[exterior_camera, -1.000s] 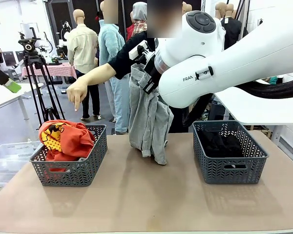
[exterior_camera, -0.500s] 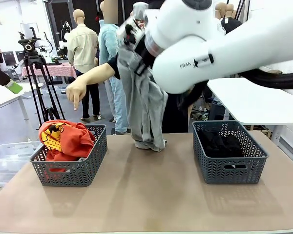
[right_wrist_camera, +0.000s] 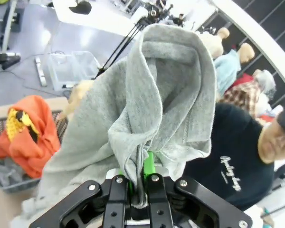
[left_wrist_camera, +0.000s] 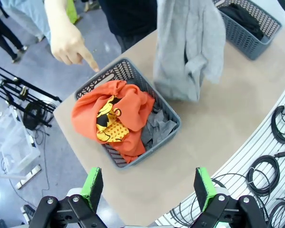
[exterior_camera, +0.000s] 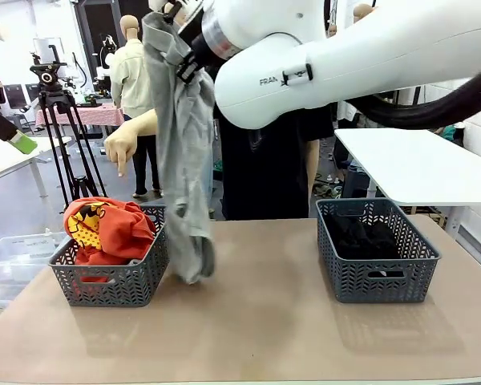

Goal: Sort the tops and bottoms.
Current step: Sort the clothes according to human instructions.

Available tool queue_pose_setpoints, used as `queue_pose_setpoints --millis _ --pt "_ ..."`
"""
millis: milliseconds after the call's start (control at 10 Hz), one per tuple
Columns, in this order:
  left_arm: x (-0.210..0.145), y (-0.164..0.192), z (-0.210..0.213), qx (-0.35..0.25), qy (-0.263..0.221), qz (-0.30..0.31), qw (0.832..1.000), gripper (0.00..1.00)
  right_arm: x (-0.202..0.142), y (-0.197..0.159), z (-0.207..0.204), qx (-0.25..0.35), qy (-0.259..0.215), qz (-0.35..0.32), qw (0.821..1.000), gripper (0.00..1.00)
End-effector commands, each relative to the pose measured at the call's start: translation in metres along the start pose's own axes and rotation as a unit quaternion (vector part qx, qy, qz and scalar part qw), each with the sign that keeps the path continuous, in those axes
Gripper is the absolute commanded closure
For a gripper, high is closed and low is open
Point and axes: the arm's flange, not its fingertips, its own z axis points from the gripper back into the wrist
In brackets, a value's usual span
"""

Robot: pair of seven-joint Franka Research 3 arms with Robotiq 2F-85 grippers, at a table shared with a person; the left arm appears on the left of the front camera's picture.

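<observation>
My right gripper [right_wrist_camera: 134, 184] is shut on the bunched top of a light grey sweatshirt [right_wrist_camera: 161, 95]. That top [exterior_camera: 184, 160] hangs from high up, its lower end touching the table beside the left basket [exterior_camera: 112, 282]. This basket holds an orange T-shirt [exterior_camera: 116, 228] with a yellow print, and a mottled grey piece [left_wrist_camera: 156, 130] lies under it. A black garment [exterior_camera: 361, 237] lies in the right basket [exterior_camera: 385, 277]. The person's hand [exterior_camera: 122, 148] points down over the left basket. My left gripper [left_wrist_camera: 148, 190] is open, high above the table's corner.
The person stands at the far edge of the table, behind the hanging sweatshirt. A camera tripod [exterior_camera: 60, 136] and clear plastic boxes [exterior_camera: 8, 257] stand on the floor at the left. A white table [exterior_camera: 409, 168] is at the back right. Coiled cables [left_wrist_camera: 280, 137] lie below the table edge.
My right arm has carried the grey sweatshirt up and to the left, from the middle of the table to the left basket's side. The person's pointing hand has stayed in place.
</observation>
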Motion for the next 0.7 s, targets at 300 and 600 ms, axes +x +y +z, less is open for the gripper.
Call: queue_pose_setpoints --millis 300,600 --pt "0.002 0.001 0.001 0.003 0.003 0.001 1.0 0.0 0.0 0.0 0.0 0.0 0.0 0.0 1.0 1.0" --pt "0.002 0.001 0.001 0.003 0.003 0.001 1.0 0.0 0.021 -0.002 -0.015 -0.054 -0.092 0.017 0.994 1.0"
